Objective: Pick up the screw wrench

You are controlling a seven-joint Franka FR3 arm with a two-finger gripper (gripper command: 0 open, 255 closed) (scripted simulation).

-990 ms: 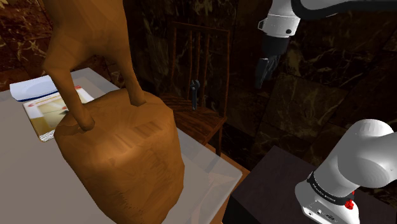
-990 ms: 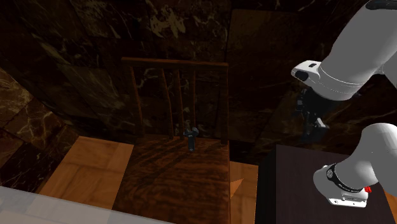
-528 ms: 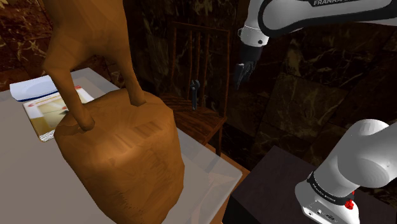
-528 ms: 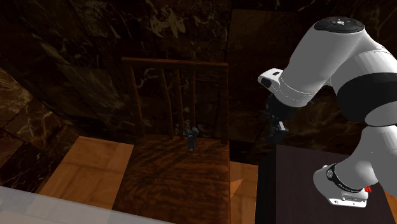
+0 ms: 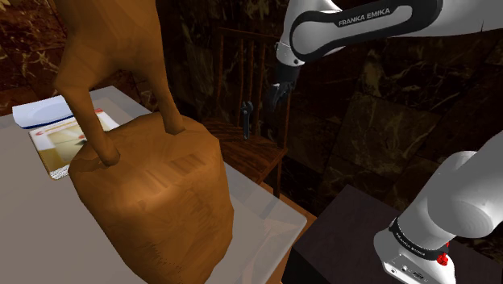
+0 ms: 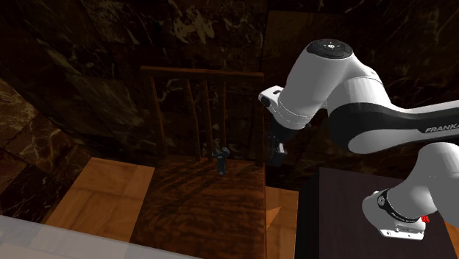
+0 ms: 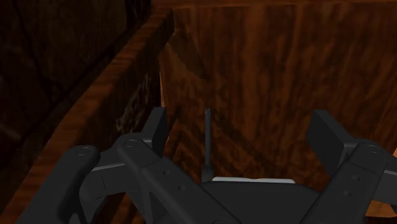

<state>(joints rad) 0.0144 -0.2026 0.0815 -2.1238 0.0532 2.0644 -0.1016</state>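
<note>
Jaws stand apart; screw wrench barely discernible on chair.

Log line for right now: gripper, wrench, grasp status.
gripper: open, empty | screw wrench: upright on wooden chair seat, near backrest | grasp: not yet, fingers apart from it

One screw wrench, one chair, one wooden figure, one printed packet, one table.

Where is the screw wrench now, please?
The screw wrench stands upright on the chair seat by the backrest, left of the gripper in the shoulder view.
</note>
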